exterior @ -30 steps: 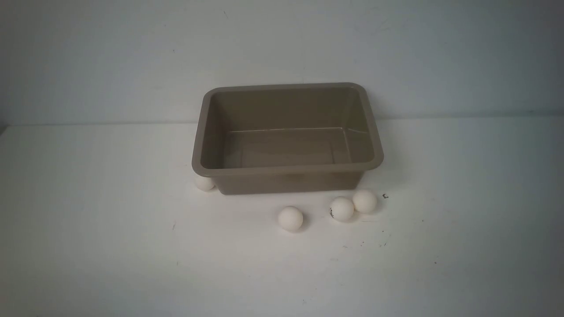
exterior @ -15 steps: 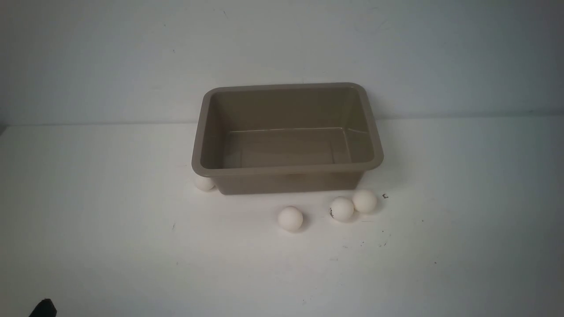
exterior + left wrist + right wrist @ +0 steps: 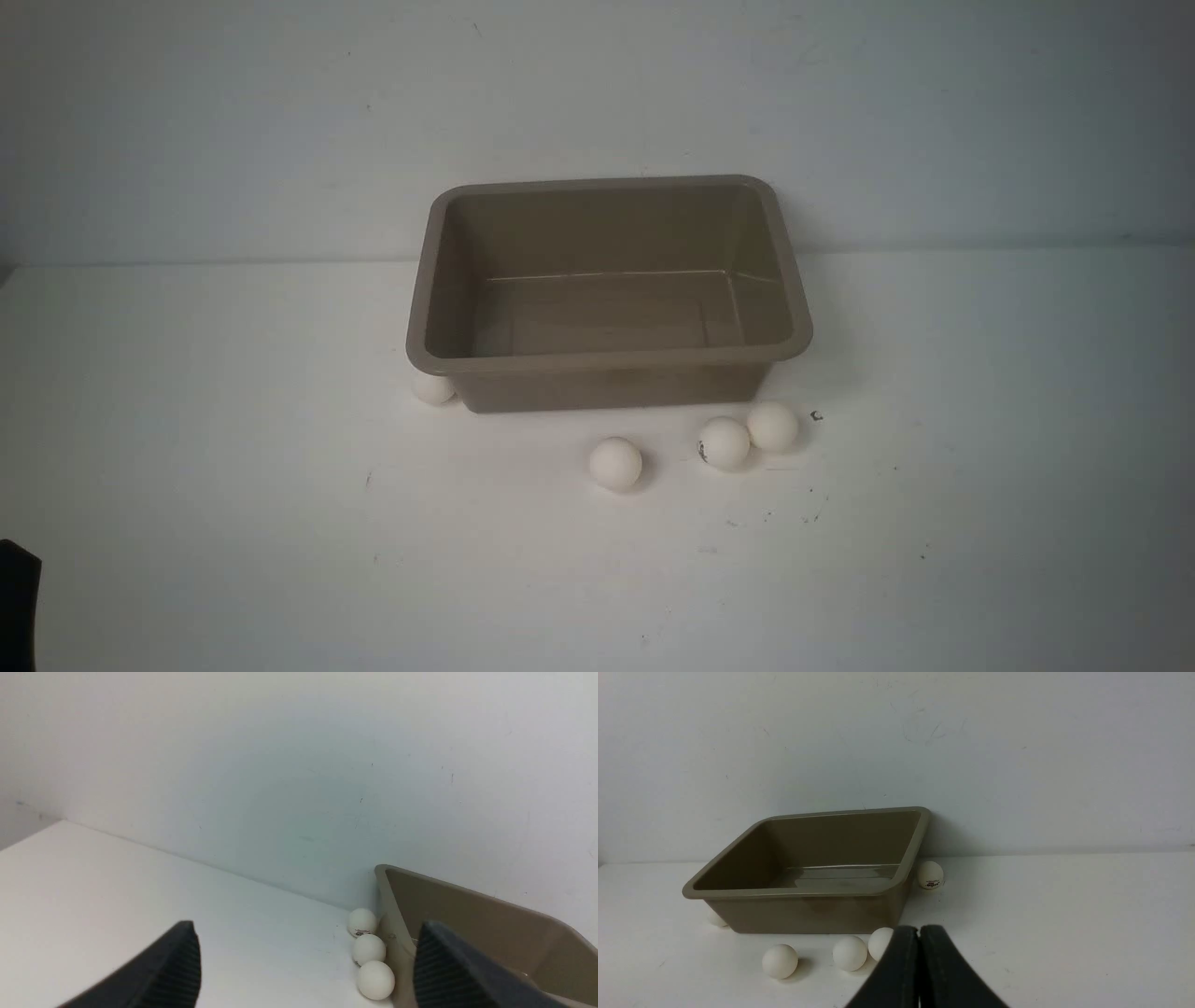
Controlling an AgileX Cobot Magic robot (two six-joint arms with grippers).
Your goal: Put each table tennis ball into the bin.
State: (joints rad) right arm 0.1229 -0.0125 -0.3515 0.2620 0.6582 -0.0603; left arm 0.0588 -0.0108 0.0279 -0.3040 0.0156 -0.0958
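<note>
The grey-brown bin [image 3: 607, 360] stands at the middle of the white table, against the back wall, with nothing inside it. Several white table tennis balls lie around it: one [image 3: 432, 387] at its front left corner, one [image 3: 615, 463] in front, and a touching pair [image 3: 724, 442], [image 3: 773, 426] by its front right corner. In the left wrist view three balls [image 3: 369, 949] line the bin's left wall [image 3: 397, 933]. My left gripper [image 3: 307, 933] is open and empty, short of them. My right gripper [image 3: 919, 929] is shut and empty, high up and well away from the pair [image 3: 850, 953]. Another ball [image 3: 930, 875] sits behind the bin's right side.
A dark part of my left arm [image 3: 17, 602] shows at the front view's lower left edge. The grey wall [image 3: 597, 112] rises right behind the bin. Small dark specks [image 3: 816, 415] mark the table to the right of the balls.
A dark part of my left arm has come into the front view at the lower left and risen. The bin and balls have not moved.
</note>
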